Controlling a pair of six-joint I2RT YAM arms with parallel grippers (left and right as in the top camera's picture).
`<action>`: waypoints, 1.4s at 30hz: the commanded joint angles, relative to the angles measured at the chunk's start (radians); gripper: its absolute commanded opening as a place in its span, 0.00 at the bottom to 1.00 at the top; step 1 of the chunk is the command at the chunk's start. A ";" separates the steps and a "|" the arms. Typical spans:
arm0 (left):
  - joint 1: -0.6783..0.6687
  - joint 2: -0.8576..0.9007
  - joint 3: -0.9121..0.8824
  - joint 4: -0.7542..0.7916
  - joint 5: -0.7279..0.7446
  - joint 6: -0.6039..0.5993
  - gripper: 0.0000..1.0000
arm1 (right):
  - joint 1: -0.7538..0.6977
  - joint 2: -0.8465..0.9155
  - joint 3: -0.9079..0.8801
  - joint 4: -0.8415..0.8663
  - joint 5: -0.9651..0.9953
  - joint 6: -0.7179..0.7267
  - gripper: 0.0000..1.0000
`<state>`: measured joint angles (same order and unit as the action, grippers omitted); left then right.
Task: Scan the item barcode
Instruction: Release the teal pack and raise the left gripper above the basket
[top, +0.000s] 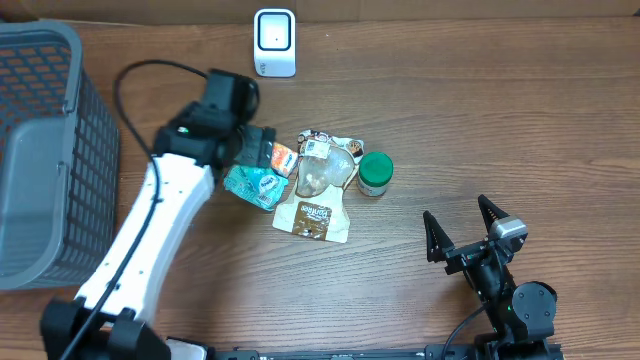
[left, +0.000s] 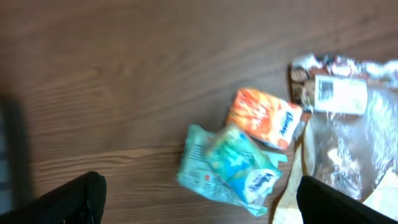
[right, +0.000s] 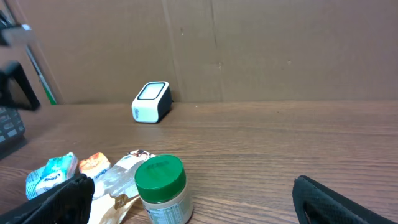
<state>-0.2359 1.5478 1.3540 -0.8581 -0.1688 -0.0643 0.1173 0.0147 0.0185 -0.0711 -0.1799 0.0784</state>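
A pile of items lies mid-table: a teal tissue pack (top: 252, 186), a small orange pack (top: 284, 157), a clear-and-brown snack bag (top: 318, 195) and a green-lidded jar (top: 375, 173). The white barcode scanner (top: 274, 42) stands at the far edge. My left gripper (top: 250, 150) hovers open over the pile's left side. In the left wrist view the teal pack (left: 230, 165) lies on the wood between the wide-spread fingers (left: 68, 202), touching neither, with the orange pack (left: 264, 118) just beyond. My right gripper (top: 458, 215) is open and holds nothing, at the near right, facing the jar (right: 161, 186) and scanner (right: 151, 101).
A grey mesh basket (top: 40, 150) fills the left edge of the table. A cardboard wall (right: 249, 50) backs the table behind the scanner. The left arm's black cable (top: 135, 75) loops between the basket and the scanner.
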 joint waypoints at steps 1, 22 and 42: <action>0.069 -0.007 0.018 -0.032 0.025 0.027 1.00 | -0.006 -0.012 -0.010 0.006 -0.005 -0.001 1.00; 0.428 -0.005 0.017 -0.079 0.290 0.177 0.99 | -0.006 -0.012 -0.010 0.005 -0.005 -0.001 1.00; 0.426 -0.005 0.017 -0.079 0.290 0.176 1.00 | -0.006 -0.012 -0.010 0.006 -0.005 -0.001 1.00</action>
<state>0.1905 1.5429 1.3640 -0.9363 0.1020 0.0860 0.1177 0.0147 0.0185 -0.0715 -0.1795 0.0776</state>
